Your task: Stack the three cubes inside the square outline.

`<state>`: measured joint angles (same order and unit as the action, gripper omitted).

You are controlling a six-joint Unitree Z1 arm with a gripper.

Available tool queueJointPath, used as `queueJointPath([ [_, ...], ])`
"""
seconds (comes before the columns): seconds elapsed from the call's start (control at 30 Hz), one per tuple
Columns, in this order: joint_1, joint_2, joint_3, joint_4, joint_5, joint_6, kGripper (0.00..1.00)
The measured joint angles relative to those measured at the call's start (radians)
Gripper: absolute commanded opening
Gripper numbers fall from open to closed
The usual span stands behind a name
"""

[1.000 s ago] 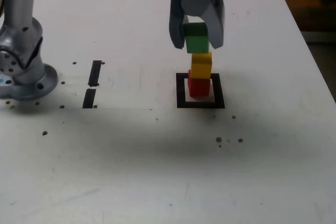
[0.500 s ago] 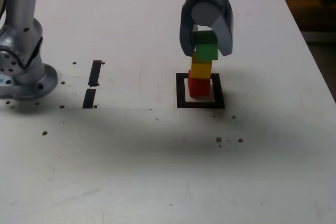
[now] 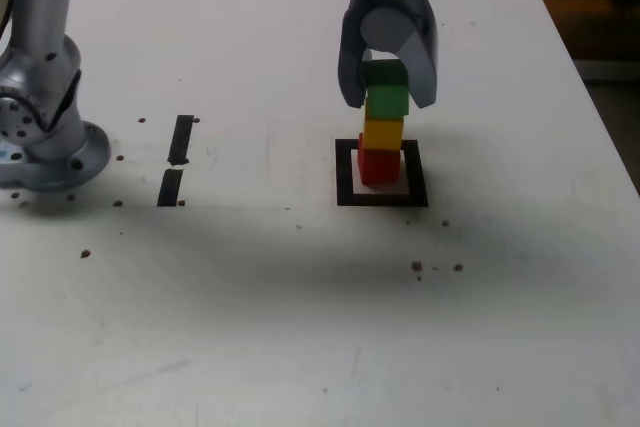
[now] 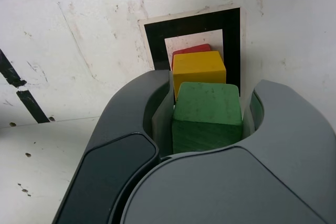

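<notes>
While pincer point(image 3: 388, 97) grips, green cube point(image 3: 386, 93) unlabelled

Two cameras, one stack: a wide look from off the arm and a close look from the wrist.

The exterior view stands raised at the tabletop's point(image 3: 300, 327) near edge and looks down and across it, with the square outline point(image 3: 381, 199) a little to the exterior view's right of centre, the arm's base point(image 3: 45, 117) far off to its left and the hand point(image 3: 388, 97) above it. The wrist view sits just behind the hand point(image 4: 207, 114) and looks steeply down between its two fingers point(image 4: 131, 129), very close. Both views share the square outline point(image 4: 157, 40), the green cube point(image 4: 207, 116), yellow cube point(image 4: 198, 69) and red cube point(image 4: 190, 49), stacked, and the short black tape strips point(image 4: 21, 95) beside the outline.
</notes>
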<state>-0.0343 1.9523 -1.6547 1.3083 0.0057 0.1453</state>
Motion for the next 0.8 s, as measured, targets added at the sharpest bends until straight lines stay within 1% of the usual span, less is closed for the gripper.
queueJointPath([
  [0.2, 0.0, 0.0, 0.006, 0.0, 0.0, 0.0, 0.6],
  [0.4, 0.0, 0.0, 0.011, 0.0, 0.0, 0.0, 0.67],
  [0.6, 0.0, -0.002, 0.022, -0.002, 0.001, 0.0, 0.86],
  [0.7, 0.0, -0.018, 0.024, -0.003, 0.017, -0.003, 0.93],
  [0.8, 0.0, -0.071, 0.024, -0.002, 0.056, -0.012, 0.97],
])
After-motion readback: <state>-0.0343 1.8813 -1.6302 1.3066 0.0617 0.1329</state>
